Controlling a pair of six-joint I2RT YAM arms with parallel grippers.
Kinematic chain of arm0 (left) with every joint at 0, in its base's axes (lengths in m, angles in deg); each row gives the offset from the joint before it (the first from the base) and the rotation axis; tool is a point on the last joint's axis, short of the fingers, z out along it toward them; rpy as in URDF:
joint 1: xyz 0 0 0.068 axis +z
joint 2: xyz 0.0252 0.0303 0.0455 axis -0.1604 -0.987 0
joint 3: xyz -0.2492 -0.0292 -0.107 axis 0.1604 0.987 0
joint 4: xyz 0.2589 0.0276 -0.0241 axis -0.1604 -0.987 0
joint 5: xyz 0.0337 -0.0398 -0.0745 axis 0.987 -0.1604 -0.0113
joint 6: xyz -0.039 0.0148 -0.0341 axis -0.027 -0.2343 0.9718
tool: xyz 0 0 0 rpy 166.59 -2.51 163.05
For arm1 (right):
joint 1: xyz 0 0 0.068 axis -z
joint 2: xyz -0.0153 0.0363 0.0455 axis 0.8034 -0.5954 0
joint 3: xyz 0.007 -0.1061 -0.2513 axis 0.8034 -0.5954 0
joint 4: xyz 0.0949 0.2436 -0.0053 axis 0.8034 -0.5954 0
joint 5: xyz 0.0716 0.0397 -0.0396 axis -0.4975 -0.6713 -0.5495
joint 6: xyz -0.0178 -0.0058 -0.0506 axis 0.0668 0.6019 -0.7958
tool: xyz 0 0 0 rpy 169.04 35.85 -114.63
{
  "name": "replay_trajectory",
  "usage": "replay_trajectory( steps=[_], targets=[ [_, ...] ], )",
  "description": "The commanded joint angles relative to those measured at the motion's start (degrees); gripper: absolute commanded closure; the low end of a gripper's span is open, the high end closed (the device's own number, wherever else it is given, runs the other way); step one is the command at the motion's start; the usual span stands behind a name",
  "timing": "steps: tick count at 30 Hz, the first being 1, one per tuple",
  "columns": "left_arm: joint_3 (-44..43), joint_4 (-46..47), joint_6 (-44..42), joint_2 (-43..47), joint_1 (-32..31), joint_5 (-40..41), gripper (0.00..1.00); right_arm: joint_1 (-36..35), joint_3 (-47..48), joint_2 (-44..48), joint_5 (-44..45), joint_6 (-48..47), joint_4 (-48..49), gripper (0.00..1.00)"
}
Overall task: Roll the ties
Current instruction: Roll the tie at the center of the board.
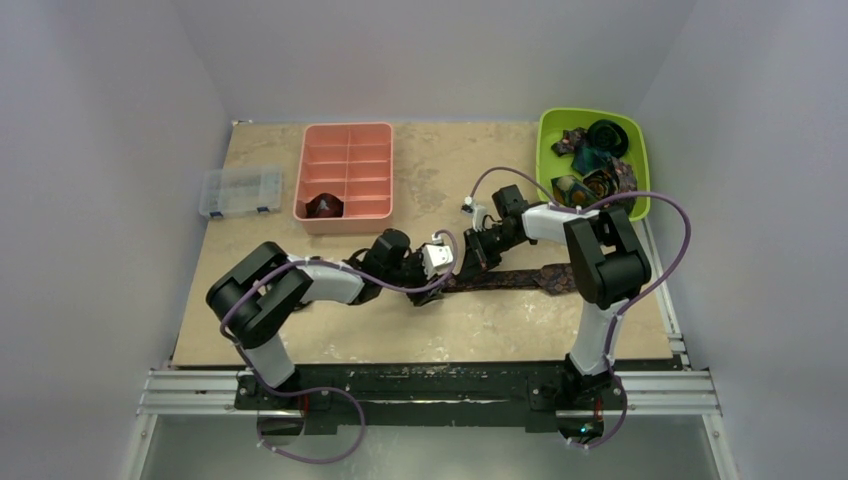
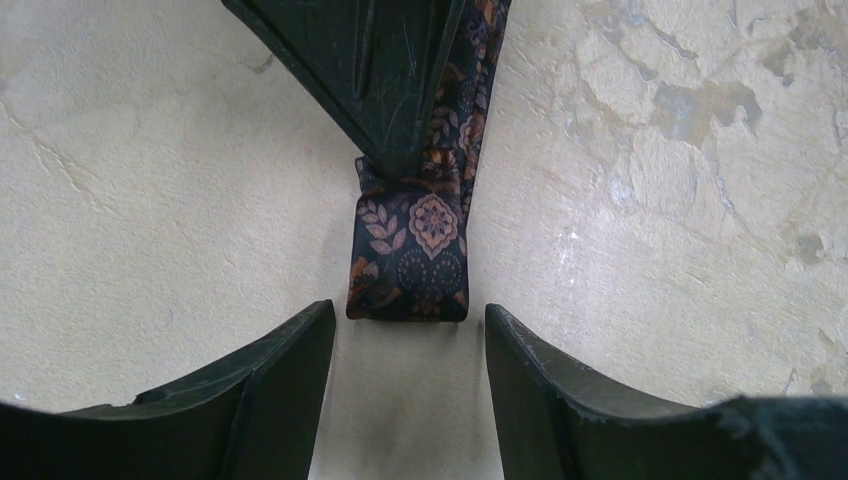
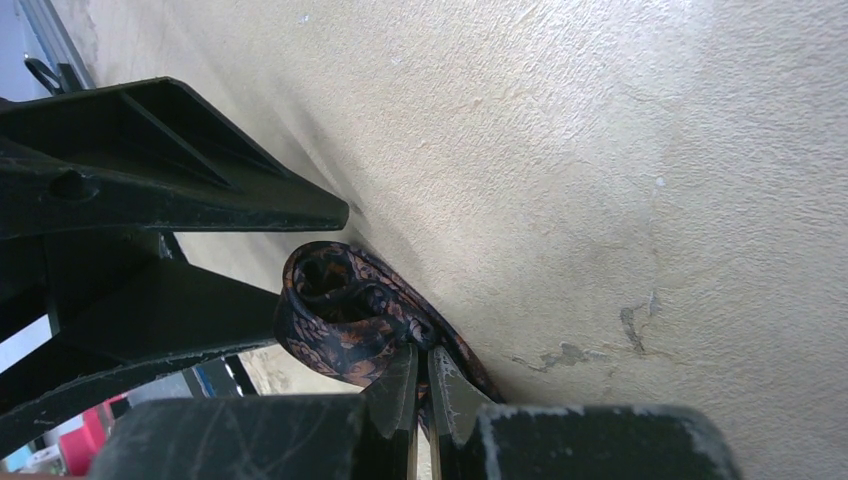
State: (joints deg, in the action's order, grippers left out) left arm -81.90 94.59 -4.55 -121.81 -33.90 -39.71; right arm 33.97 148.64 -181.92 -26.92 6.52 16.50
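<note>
Right gripper (image 3: 421,365) pinches the started coil of the paisley necktie (image 2: 410,255) — hold it tight; your left gripper (image 2: 407,345), jaws apart, should guide the roll straight.

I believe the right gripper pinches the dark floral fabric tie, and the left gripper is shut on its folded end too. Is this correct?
Not fully. The right gripper does pinch the dark floral fabric tie, but the left gripper is open: the left wrist view shows its fingers apart, either side of the folded end, not touching it.
</note>
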Motion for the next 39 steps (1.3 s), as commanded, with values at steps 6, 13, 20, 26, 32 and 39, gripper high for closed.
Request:
replay_trajectory(
  steps=[6,13,20,26,32,39],
  targets=[
    [-5.6,5.9,0.2,-1.7,-1.2,-1.6,0.55,-1.0,-1.6,-0.6,8.0,-2.8,1.5,1.00],
    [-9.8,4.7,2.5,-3.7,-3.0,-0.9,0.63,-1.2,-1.3,-0.8,7.6,-2.6,1.4,1.00],
    [-10.6,4.7,2.9,-7.5,-4.5,-2.4,0.62,-1.3,-0.9,-0.9,7.0,-2.2,1.3,1.00],
    [-8.5,1.0,0.2,-9.6,-5.0,-0.8,0.61,-1.2,-0.4,-0.3,5.1,-2.5,0.6,1.00],
    [-7.3,-5.9,-4.0,-9.4,-5.0,3.8,0.64,-1.1,2.1,1.9,1.2,-2.1,-2.2,0.93],
    [-7.7,-10.8,-7.4,-8.6,-5.0,6.1,0.65,1.9,4.5,4.1,-0.5,-1.3,-7.9,0.87]
  ],
)
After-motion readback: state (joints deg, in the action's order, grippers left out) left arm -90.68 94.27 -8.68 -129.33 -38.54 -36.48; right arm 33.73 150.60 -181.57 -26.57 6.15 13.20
